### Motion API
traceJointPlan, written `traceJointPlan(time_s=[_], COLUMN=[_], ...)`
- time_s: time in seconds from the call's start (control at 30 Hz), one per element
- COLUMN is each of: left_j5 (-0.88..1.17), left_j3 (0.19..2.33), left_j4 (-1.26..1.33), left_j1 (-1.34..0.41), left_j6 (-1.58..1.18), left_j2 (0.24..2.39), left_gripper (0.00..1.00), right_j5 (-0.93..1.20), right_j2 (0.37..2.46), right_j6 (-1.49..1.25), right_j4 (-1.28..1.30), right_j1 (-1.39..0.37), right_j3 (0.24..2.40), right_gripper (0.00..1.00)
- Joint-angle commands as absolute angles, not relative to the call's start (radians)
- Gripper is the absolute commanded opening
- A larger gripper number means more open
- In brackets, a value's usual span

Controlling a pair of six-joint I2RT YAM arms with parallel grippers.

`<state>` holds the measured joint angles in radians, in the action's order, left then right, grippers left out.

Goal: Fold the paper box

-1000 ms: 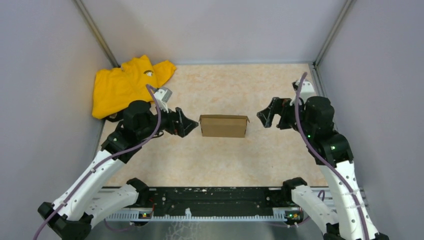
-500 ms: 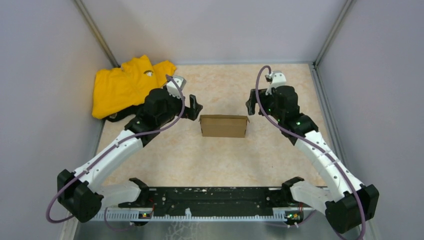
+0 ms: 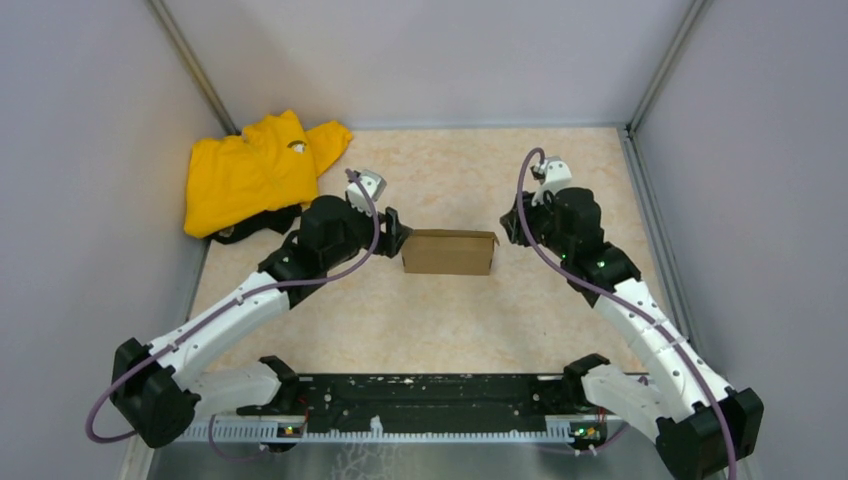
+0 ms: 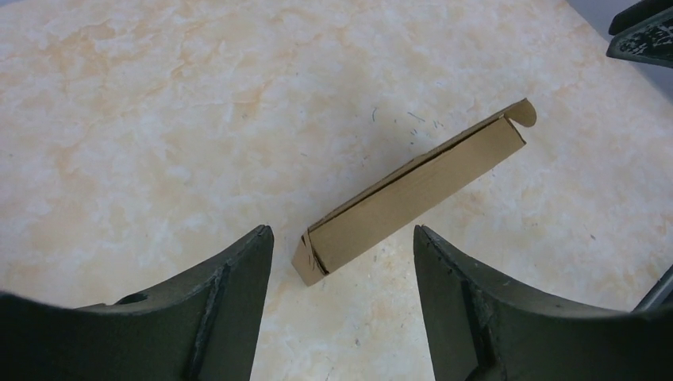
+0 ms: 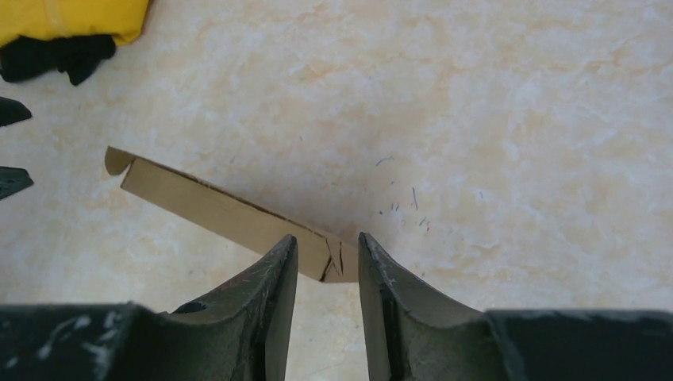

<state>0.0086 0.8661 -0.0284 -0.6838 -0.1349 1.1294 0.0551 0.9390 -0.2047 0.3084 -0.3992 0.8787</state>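
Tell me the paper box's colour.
Plain brown, unprinted; the paper box shows best in the left wrist view.

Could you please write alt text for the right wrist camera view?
The paper box lies on the marbled beige table, its near end beyond the two dark fingers of the right gripper, which are still clear of it. A yellow garment shows at the top left corner.

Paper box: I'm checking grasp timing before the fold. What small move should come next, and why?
Probably the left gripper should first move down to its end of the paper box. Its jaws stand wide with that end still beyond and below them, while the right gripper is still short of the opposite end. The right one isn't pinching yet.
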Motion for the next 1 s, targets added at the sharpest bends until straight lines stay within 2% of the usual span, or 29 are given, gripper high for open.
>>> traceJointPlan(time_s=[0.0,0.17,0.37,0.47,0.97], left_j5=[-0.070,-0.099,-0.095,-0.085,-0.089], left_j3=[0.830,0.812,0.795,0.799,0.787], left_j4=[-0.084,-0.126,-0.120,-0.123,-0.052], left_j1=[-0.708,-0.707,-0.709,-0.709,-0.710], left_j6=[-0.141,-0.147,-0.155,-0.155,-0.131], left_j2=[1.062,1.042,1.073,1.094,1.130], left_gripper=[0.71,0.66,0.58,0.53,0.52], right_j5=[0.108,0.096,0.084,0.070,0.003], right_j2=[0.944,0.953,0.967,0.979,1.011], right_j6=[-0.217,-0.225,-0.215,-0.209,-0.190], right_j4=[0.327,0.331,0.330,0.331,0.312], right_j1=[-0.412,-0.435,-0.455,-0.463,-0.485], right_j3=[0.839,0.823,0.812,0.814,0.825], right_gripper=[0.34,0.33,0.23,0.23,0.22])
